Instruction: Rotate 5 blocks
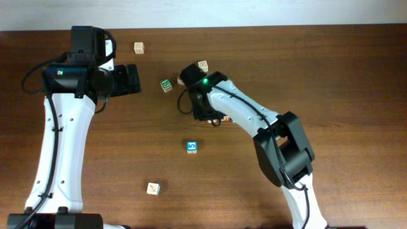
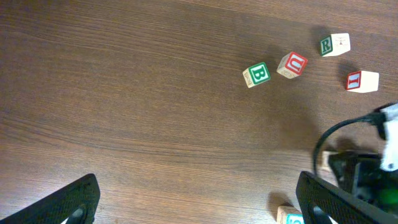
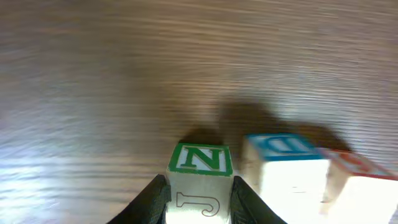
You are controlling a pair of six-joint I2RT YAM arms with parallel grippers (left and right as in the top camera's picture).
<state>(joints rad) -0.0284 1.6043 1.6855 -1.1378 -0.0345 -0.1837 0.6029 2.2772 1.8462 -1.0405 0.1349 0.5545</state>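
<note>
Dark wood table (image 1: 331,70), pale wall (image 1: 254,13) strip along the far edge. No bins or trays in view, so nothing is contained anywhere. Right arm (image 1: 280,146) reaches from the near right side to mid-table; left arm (image 1: 60,140) stands at the left, wrist turned toward the middle. Left claw (image 2: 199,199): fingers wide apart, nothing between them, over bare wood. Right claw (image 3: 200,198): clamped on the N block (image 3: 200,160), one finger on each side face, green N facing sideways, a J on the face toward the wrist camera. Can't tell whether it sits on the table or just off it. It's a cube, so there is no long axis to line up; what matters is the neighbour. The blue D block (image 3: 283,165) sits just beside it on the right in the wrist view, with only the finger between them, and a red-printed block (image 3: 364,180) is touching or nearly touching the D block's far side. My read: turning the N block needs a lift or a pull away from the D block first, else the finger sweeps it. The right arm owns this one; the left claw is well apart from it. Other loose cubes in the overhead view: green block (image 1: 166,85), blue block (image 1: 192,147), orange block (image 1: 153,188), far block (image 1: 139,48), wrist-side block (image 1: 203,65), none touching another.
</note>
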